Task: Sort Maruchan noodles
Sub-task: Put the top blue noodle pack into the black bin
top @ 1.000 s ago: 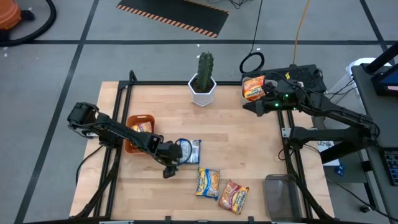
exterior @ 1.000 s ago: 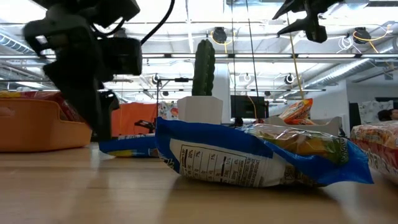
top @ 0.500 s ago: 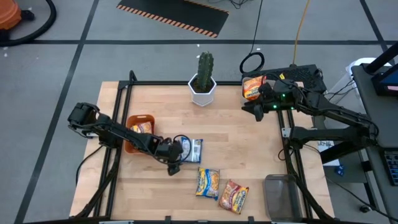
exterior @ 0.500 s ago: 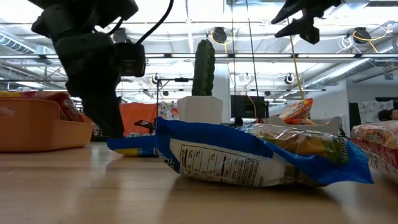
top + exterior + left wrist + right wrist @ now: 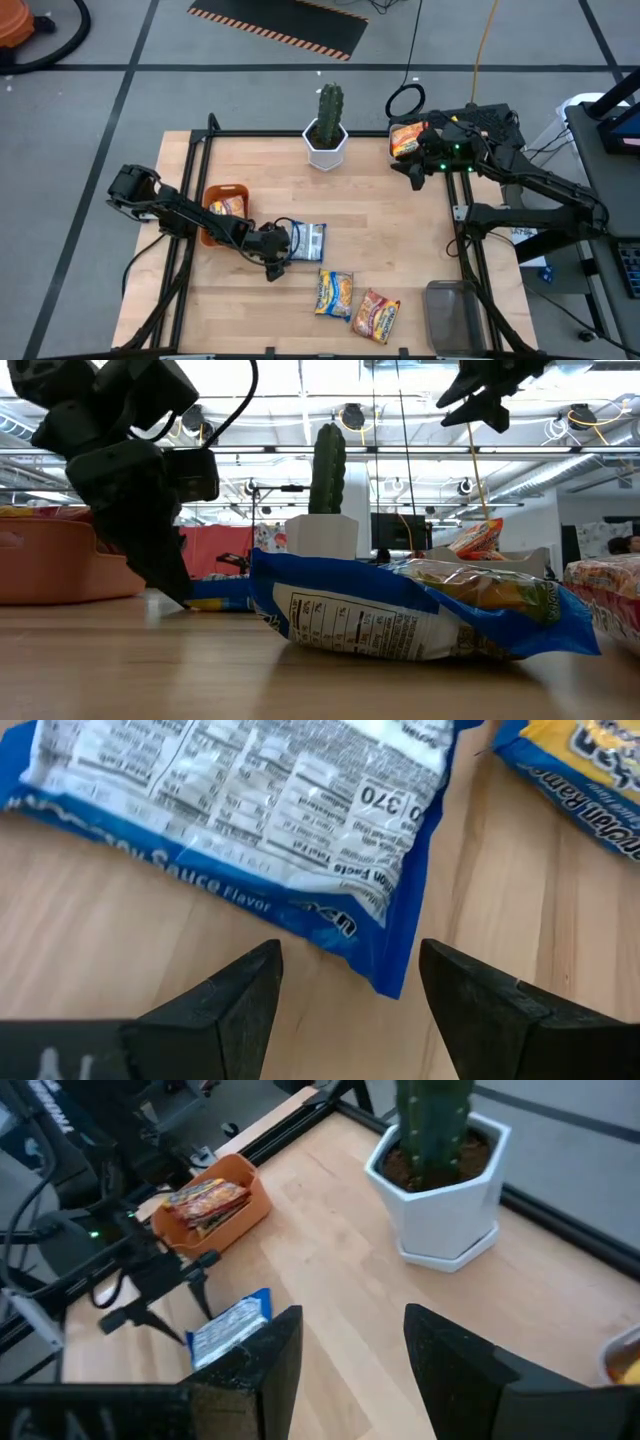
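A blue noodle packet (image 5: 305, 242) lies flat on the table with its label side up (image 5: 250, 790). My left gripper (image 5: 272, 264) is open and low over the table at the packet's near left corner; its fingers (image 5: 235, 1005) stand just short of the packet's edge and touch nothing. A blue-and-yellow packet (image 5: 335, 293) and a red-orange packet (image 5: 376, 314) lie flat nearer the front edge. Another packet lies in the orange bin (image 5: 225, 192), and one more (image 5: 408, 140) sits at the far right corner. My right gripper (image 5: 412, 172) is open and empty, high above the table's far right.
A cactus in a white pot (image 5: 326, 130) stands at the far edge's middle. A grey bin (image 5: 455, 315) sits at the near right corner. Bare wood lies between the cactus and the blue packet.
My left gripper has come down close to the table and tipped, so its fingers now slant toward the blue packet's corner. The blue packet has shifted slightly to the right; the other packets have not moved.
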Controlling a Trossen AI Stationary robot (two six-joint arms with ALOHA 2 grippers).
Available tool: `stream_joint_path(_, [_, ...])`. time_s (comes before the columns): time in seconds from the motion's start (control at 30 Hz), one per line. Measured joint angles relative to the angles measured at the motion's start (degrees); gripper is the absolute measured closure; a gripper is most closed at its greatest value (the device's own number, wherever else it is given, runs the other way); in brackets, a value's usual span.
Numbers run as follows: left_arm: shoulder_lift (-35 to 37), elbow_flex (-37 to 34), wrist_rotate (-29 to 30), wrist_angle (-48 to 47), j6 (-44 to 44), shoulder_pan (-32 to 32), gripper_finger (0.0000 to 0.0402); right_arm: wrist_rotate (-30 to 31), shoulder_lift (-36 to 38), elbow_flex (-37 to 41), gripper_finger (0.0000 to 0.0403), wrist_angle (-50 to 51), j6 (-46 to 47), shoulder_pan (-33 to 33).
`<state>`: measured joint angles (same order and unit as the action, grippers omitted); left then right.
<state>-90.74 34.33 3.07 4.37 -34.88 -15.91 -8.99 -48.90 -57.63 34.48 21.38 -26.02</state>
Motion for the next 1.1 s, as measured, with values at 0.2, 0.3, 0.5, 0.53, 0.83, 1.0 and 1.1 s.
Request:
stream_joint_path(0.2, [0.0,-2.5,0.2,3.9,0.8,0.0,0.0162,0.0,0.0,0.0,0.0232,-0.2,1.3,-1.8])
stream_joint_path(0.3, [0.0,-3.1,1.7,3.9,0.2,0.0,0.0192,0.0,0.0,0.0,0.0232,-1.5,1.9,-1.8])
stream_joint_path(0.5, [0.0,-5.9,3.1,8.2,-0.1,2.1,0.0297,2.7,0.0,0.0,0.0232,-4.5,1.9,-1.8])
stream_joint_path(0.53, [0.0,-6.4,3.2,9.2,-0.2,2.6,0.0317,3.2,0.0,0.0,0.0232,-4.7,2.0,-1.8])
stream_joint_path(0.83, [1.3,-7.0,2.4,12.8,3.2,7.8,0.0398,3.1,0.0,0.0,0.0232,-6.9,7.0,-1.8])
stream_joint_path(1.0, [8.6,-6.9,2.1,13.2,7.8,10.7,0.0399,3.0,0.0,0.0,0.0232,-7.0,14.3,-1.4])
stream_joint_path(1.1, [13.6,-6.9,2.0,11.7,11.8,12.4,0.0399,3.0,0.0,0.0,0.0232,-9.0,17.6,-0.4])
